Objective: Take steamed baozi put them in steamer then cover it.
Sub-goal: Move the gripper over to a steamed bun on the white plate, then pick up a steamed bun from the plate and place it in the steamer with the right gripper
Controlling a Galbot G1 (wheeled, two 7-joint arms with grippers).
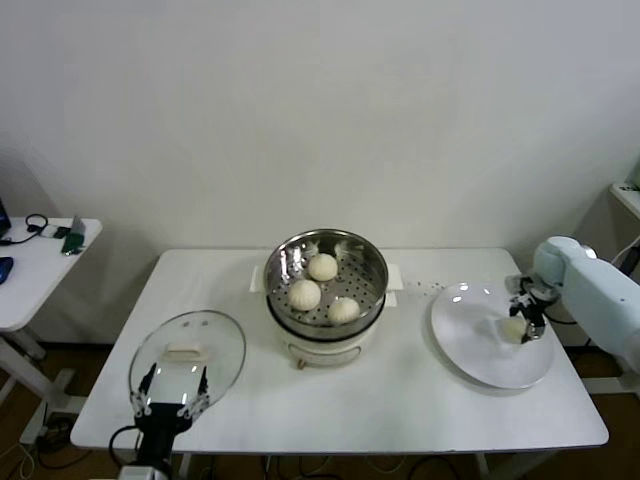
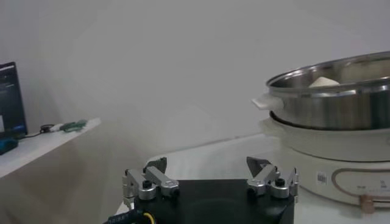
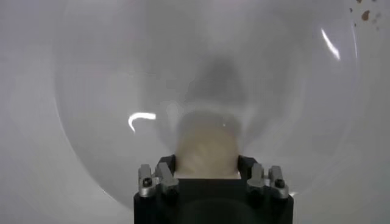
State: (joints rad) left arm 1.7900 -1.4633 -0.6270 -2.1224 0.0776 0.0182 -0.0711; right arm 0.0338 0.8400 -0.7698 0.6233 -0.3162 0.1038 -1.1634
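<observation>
Three cream-white baozi (image 1: 322, 267) (image 1: 304, 294) (image 1: 343, 310) lie in the shiny steel steamer (image 1: 372, 262) on its white pot base at the table's middle. A fourth baozi (image 1: 514, 327) (image 3: 207, 146) sits on the white plate (image 1: 470, 345) at the right. My right gripper (image 1: 522, 320) (image 3: 206, 165) is down on the plate with its jaws closed against both sides of this baozi. The glass cover (image 1: 222, 345) with its cream handle (image 1: 184, 351) lies flat at the table's front left. My left gripper (image 1: 172, 385) (image 2: 209, 167) hovers open and empty just in front of the cover.
A small side table (image 1: 40, 265) with cables and devices stands to the left. The steamer (image 2: 332, 91) fills the side of the left wrist view. The table's front edge (image 1: 340, 445) runs just beyond the cover and plate.
</observation>
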